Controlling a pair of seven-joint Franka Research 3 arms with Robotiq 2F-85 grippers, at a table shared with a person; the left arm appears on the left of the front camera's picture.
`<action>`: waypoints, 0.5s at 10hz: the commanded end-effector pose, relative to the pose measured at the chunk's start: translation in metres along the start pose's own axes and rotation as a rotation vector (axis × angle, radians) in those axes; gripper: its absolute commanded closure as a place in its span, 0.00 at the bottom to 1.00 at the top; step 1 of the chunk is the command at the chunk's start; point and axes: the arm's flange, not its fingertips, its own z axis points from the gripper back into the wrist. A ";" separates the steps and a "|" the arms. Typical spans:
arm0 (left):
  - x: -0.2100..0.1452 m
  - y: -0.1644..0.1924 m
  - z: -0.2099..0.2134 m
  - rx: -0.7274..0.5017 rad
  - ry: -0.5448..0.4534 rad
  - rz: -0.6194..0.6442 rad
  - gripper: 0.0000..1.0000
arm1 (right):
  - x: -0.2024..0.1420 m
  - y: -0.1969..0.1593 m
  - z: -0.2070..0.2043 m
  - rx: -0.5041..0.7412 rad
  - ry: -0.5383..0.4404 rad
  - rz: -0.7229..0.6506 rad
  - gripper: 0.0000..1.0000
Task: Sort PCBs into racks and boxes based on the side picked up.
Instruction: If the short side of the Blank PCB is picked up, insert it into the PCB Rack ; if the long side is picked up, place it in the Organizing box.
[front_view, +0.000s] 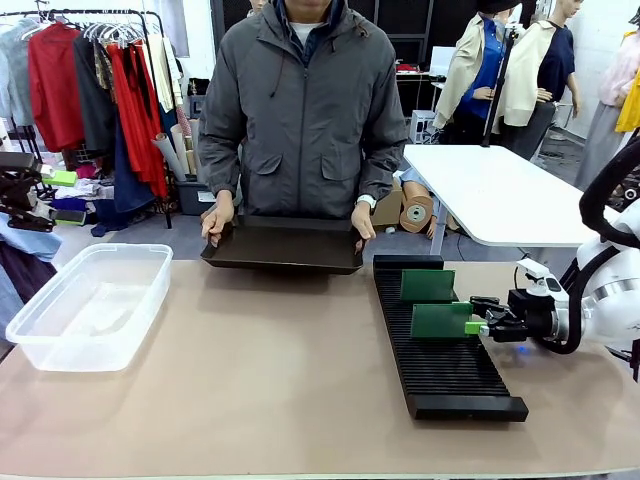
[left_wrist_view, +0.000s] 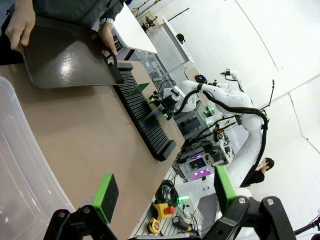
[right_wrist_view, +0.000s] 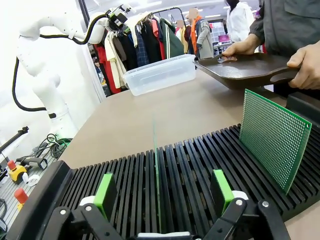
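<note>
Right end effector (front_view: 482, 326) spread around upright PCB (front_view: 442, 321) in black rack (front_view: 440, 370), left end effector (left_wrist_view: 165, 195) spread.

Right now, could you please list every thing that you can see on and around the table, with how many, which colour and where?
PCBs: two, green, standing on edge in slots of the rack, the nearer one between the open fingers of the right gripper.
Rack: one, black, slotted, on the table's right part.
Box: one, clear plastic, on the table's left part.
Tray: one, dark, tilted at the table's far edge, held by the person.
Table: one, beige.
Person's hands: two, one on each end of the tray.
Left gripper: black with green pads, open, above the table by the box.
Right gripper: black with green pads, open, at the rack.
</note>
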 end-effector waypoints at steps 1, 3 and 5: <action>0.000 -0.003 0.001 -0.007 -0.004 0.009 0.00 | 0.001 0.000 0.000 -0.008 -0.008 0.000 0.00; 0.000 -0.003 0.001 -0.007 -0.004 0.009 0.00 | 0.001 0.000 0.000 -0.008 -0.008 0.000 0.00; 0.000 -0.003 0.001 -0.007 -0.004 0.009 0.00 | 0.000 0.000 0.000 0.000 0.000 0.000 0.00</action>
